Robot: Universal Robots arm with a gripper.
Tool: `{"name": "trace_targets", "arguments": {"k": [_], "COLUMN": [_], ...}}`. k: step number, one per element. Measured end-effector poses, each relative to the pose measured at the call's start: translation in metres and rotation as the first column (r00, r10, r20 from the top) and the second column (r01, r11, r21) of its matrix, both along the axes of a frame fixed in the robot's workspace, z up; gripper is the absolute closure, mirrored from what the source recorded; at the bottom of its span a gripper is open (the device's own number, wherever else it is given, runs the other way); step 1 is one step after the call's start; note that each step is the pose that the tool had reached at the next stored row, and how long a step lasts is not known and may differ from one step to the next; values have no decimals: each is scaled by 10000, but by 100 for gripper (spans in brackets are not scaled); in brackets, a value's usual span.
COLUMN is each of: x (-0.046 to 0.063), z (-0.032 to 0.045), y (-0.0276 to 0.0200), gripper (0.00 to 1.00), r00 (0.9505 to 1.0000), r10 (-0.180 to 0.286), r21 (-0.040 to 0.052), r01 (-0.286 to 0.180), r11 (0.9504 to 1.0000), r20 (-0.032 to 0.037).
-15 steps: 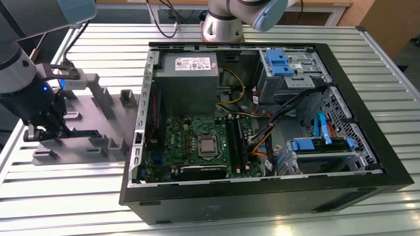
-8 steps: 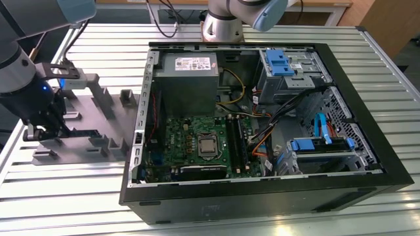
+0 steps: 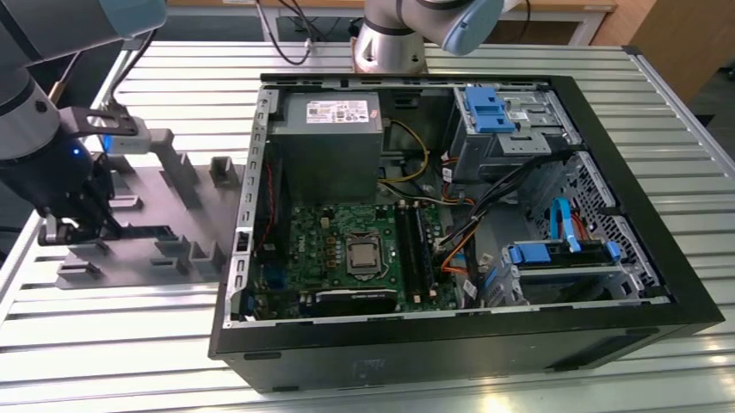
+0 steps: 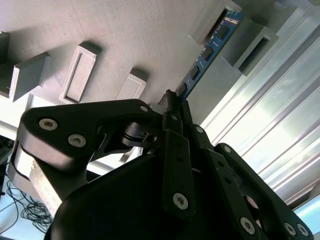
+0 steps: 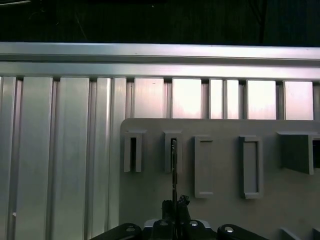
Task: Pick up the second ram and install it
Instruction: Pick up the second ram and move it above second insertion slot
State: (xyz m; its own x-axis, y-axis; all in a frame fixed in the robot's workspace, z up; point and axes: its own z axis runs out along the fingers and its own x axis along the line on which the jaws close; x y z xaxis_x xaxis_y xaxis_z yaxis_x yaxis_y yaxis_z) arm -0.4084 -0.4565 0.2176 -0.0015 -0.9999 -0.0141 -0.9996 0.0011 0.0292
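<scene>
We see the jaws clamped on one end of the ram (image 4: 207, 50), which stands on edge in the grey tray (image 4: 125, 35), its far end among upright blocks. The tray rests on the desk (image 3: 115, 344), at the exterior view's left of the open case (image 3: 460, 353).

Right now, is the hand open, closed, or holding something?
The hand is closed on the second ram, over the grey tray.
</scene>
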Motion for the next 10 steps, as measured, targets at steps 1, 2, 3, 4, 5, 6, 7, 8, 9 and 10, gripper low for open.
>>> {"name": "trace_targets", "arguments": {"k": [1,2,3,4,5,6,7,8,9,10], "x": [0,0,0,0,1,1,0,0,0,0], "z": [7,14,20,25,25,25,30,31,32,33], "y": [0,0,0,0,1,0,0,0,0,0], "gripper": [86,86,86,86,86,86,86,86,86,86], "r00": [10000,10000,10000,10000,10000,10000,10000,10000,10000,10000], "r10": [1,0,0,0,0,0,0,1,0,0], "r21": [1,1,1,1,3,3,1,1,1,1], "r01": [-1,0,0,0,0,0,0,-1,0,0], "r11": [10000,10000,10000,10000,10000,10000,10000,10000,10000,10000], "r20": [1,1,1,2,4,4,1,1,1,1]}}
